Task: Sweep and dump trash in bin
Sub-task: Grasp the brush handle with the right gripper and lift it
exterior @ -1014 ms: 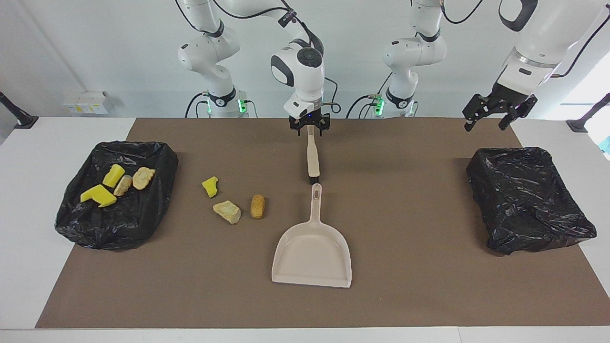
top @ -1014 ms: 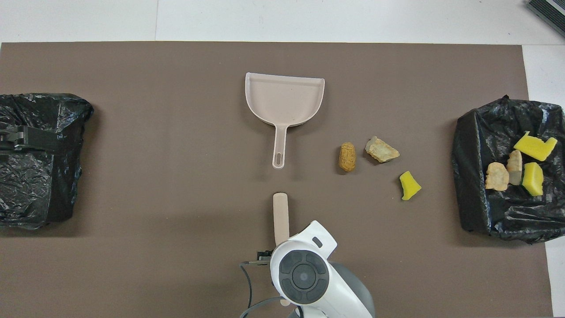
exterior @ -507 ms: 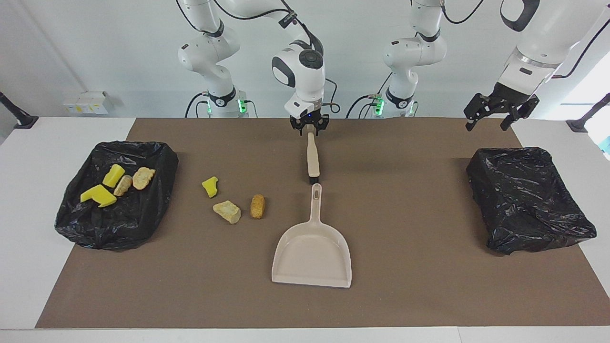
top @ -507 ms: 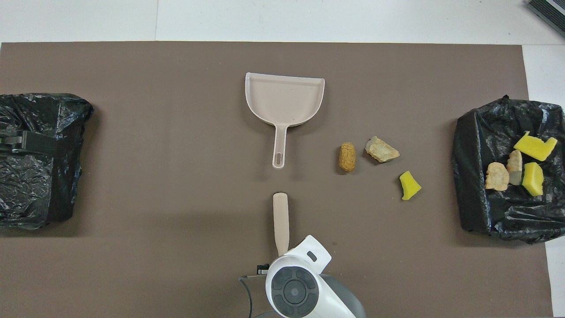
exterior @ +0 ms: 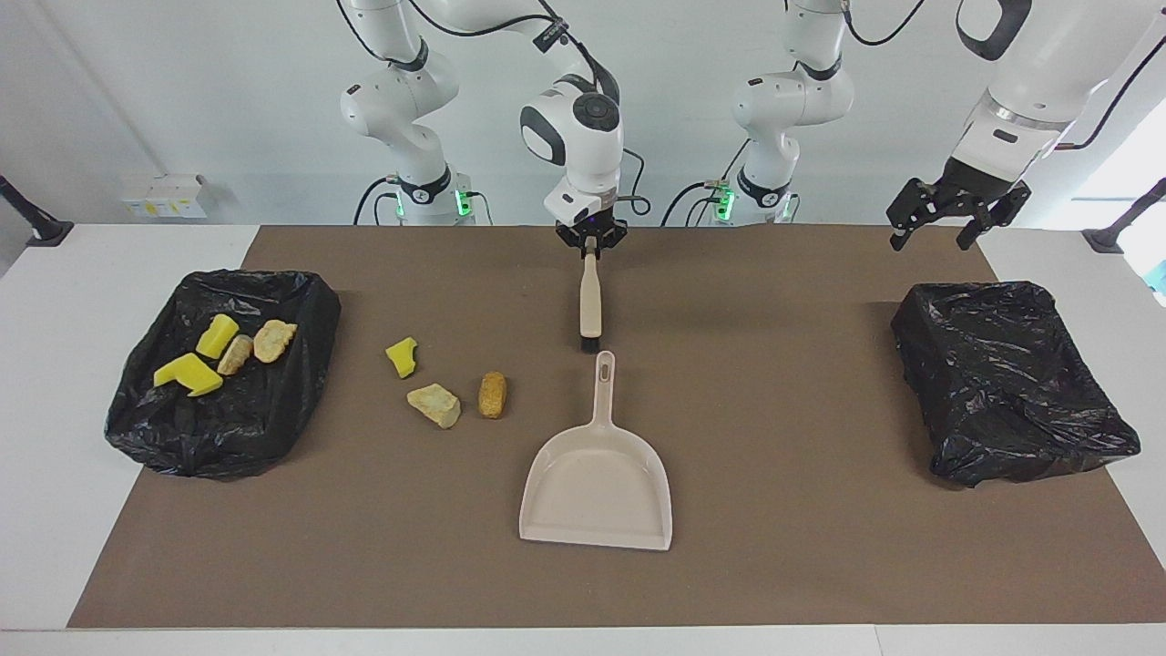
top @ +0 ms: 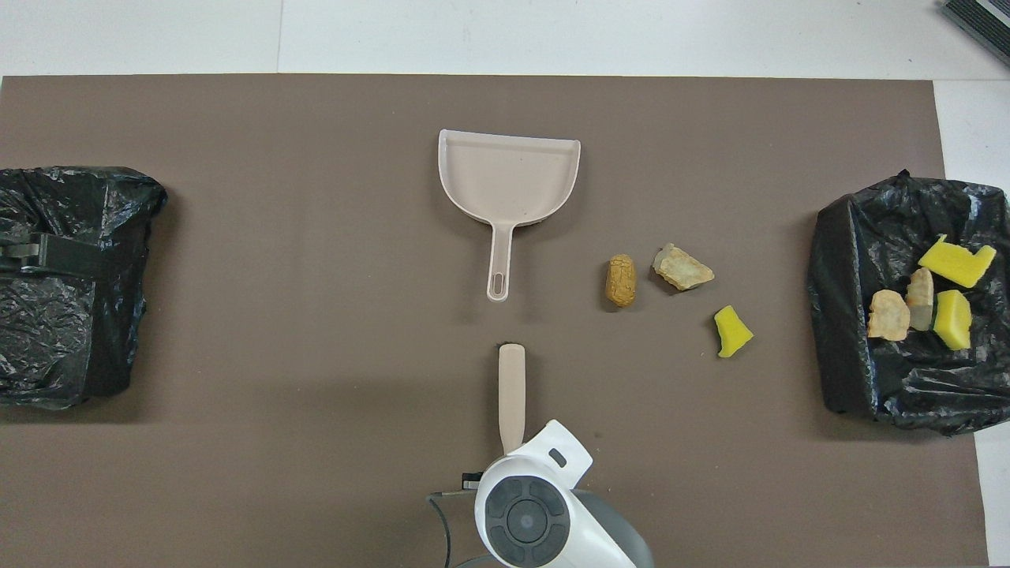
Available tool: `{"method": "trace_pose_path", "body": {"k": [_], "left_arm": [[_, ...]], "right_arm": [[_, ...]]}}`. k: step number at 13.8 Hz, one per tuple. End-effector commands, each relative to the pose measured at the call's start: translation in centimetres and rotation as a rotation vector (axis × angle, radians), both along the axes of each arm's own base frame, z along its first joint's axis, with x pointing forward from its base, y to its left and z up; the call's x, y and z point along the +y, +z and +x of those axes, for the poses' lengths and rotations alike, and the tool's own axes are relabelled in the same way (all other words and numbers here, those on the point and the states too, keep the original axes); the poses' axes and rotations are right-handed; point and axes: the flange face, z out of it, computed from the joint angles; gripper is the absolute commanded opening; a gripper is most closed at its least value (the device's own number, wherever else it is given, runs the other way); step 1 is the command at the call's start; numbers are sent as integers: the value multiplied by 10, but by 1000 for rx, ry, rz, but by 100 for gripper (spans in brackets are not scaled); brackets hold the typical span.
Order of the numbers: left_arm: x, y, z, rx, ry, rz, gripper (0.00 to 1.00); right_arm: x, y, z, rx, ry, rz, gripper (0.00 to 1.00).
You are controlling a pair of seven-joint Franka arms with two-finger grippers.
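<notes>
Since a second ago, the right gripper (exterior: 591, 244) has closed its fingers on the handle end of the brush (exterior: 589, 303), and the brush has shifted slightly, its bristle end still on the brown mat. Nothing else has moved.

About half the job looks done. Four pieces of trash sit inside the black-lined bin (exterior: 301, 301) at the right arm's end of the tabletop: two yellow sponge chunks (exterior: 188, 374) and two tan bread-like lumps (exterior: 272, 340). Three pieces remain loose on the mat between that bin and the dustpan: a yellow sponge bit (exterior: 402, 356), a pale lump (exterior: 434, 404) and an orange-brown lump (exterior: 492, 394). These still need sweeping into the beige dustpan (exterior: 597, 478) and dumping.

The brush's long axis runs from the robots' edge toward the opposite edge, bristles pointing away from the robots, toward the dustpan's handle tip just beside them. The dustpan lies in line with it, mouth facing away from the robots, empty.

The left gripper (exterior: 944, 219) waits with fingers spread, raised near the second black-lined bin (exterior: 1002, 383) at the left arm's end, which appears empty.
</notes>
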Motion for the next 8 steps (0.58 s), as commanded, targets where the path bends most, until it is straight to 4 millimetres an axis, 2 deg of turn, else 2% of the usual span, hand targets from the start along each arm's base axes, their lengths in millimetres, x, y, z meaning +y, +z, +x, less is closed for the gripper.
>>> {"method": "trace_pose_path", "body": {"k": [1, 7, 8], "left_arm": [[3, 4, -2, -16, -16, 15, 100], [0, 3, -3, -9, -15, 14, 100], [3, 4, -3, -14, -21, 14, 100]], "right_arm": [[-12, 32, 18, 15, -35, 2, 0], [-76, 70, 53, 39, -38, -10, 0], [-94, 73, 61, 55, -36, -26, 0]]}}
